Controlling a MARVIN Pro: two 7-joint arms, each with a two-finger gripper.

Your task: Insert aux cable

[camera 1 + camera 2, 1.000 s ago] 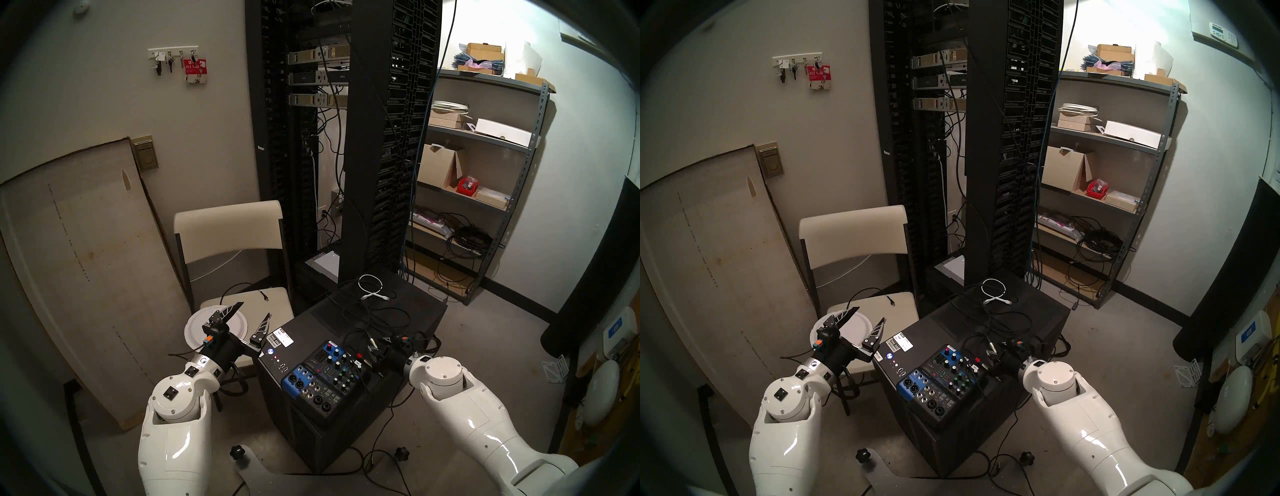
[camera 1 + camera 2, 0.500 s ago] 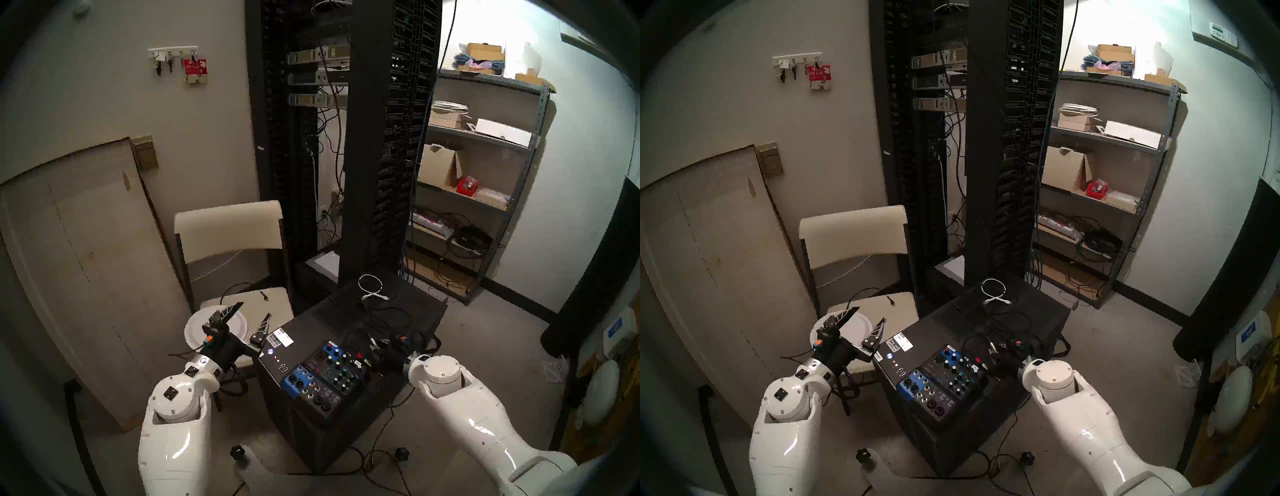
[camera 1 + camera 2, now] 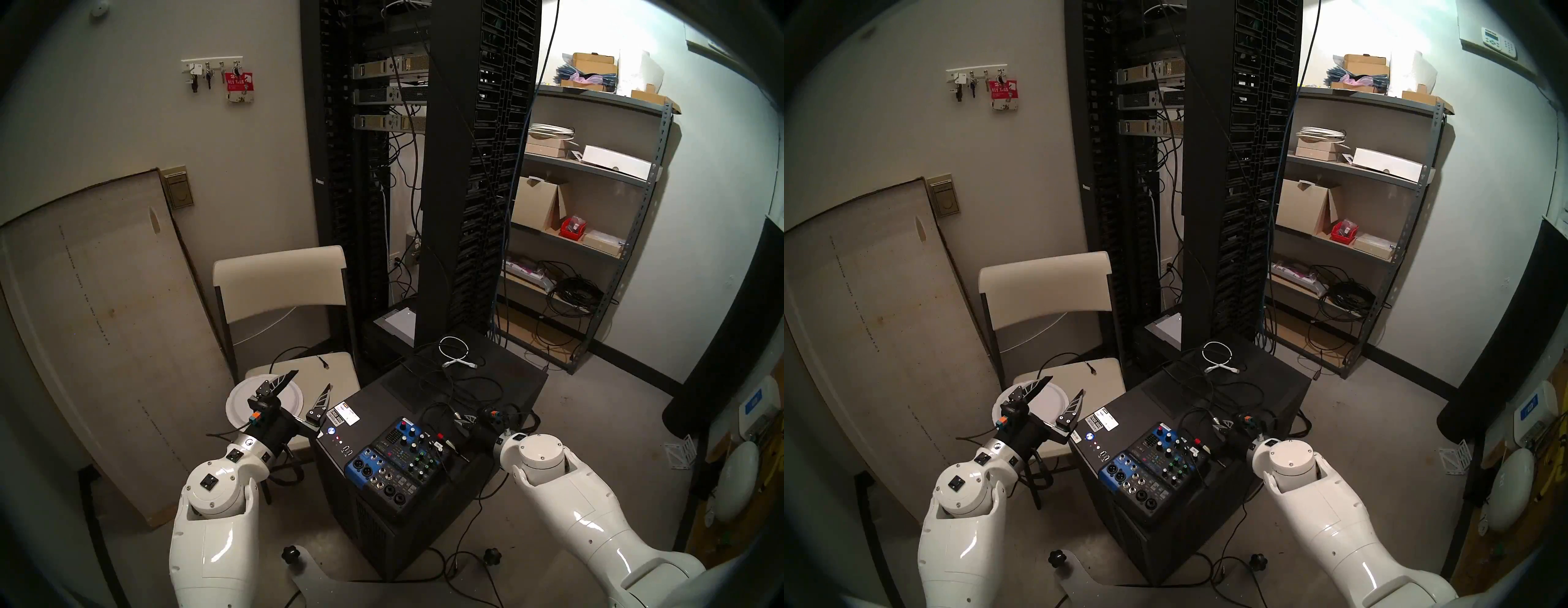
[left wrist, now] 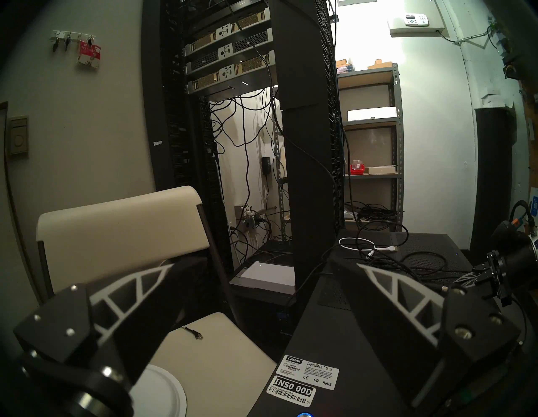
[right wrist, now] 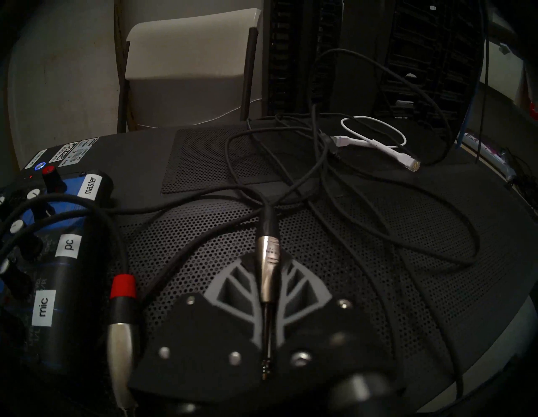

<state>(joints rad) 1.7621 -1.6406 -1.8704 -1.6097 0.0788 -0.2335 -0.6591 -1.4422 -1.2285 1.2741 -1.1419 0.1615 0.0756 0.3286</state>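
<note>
The aux cable is a thin black cord (image 5: 334,186) ending in a silver jack plug (image 5: 269,262). In the right wrist view the plug lies between my right gripper's fingers (image 5: 233,294), tip towards the camera. My right gripper (image 3: 463,420) is shut on the plug (image 3: 457,414) just above the black computer case (image 3: 500,382), behind the blue and black audio mixer (image 3: 399,458). The mixer's labelled edge (image 5: 70,247) is at the left of the right wrist view. My left gripper (image 3: 307,384) is open and empty over the chair, left of the case.
A white coiled cable (image 3: 456,352) and loose black cords lie on the case's back half. A red-ringed silver plug (image 5: 122,305) lies beside the mixer. A paper plate (image 3: 237,403) sits on the folding chair (image 3: 280,276). Server racks (image 3: 445,170) stand behind.
My right gripper has shifted slightly back, away from the mixer, with the plug still in it. The left arm has not moved.
</note>
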